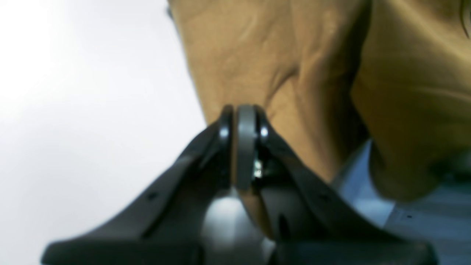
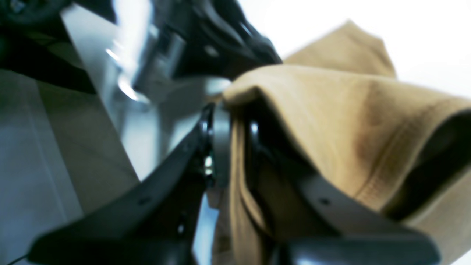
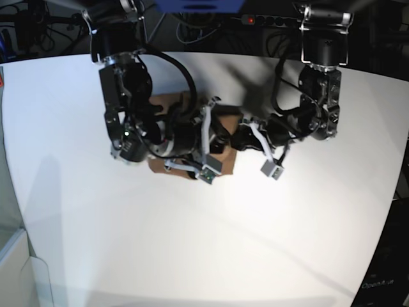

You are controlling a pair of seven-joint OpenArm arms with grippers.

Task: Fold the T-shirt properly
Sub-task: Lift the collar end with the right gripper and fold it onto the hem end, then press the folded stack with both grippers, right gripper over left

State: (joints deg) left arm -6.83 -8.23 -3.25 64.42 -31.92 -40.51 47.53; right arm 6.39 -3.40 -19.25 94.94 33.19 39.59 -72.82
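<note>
White bench (image 3: 192, 249) is carrying the tan T-shirt (image 3: 171, 102), which is lying bunched at the middle of the far half, mostly hidden under both arms. The right hand (image 2: 230, 147), on the left of the base view, is gripping a thick fold of the T-shirt between nearly closed fingers, with cloth draping over one finger. The left hand (image 1: 243, 121) is sitting fully closed, its tips meeting against the T-shirt's edge; whether cloth is pinched cannot be told.
</note>
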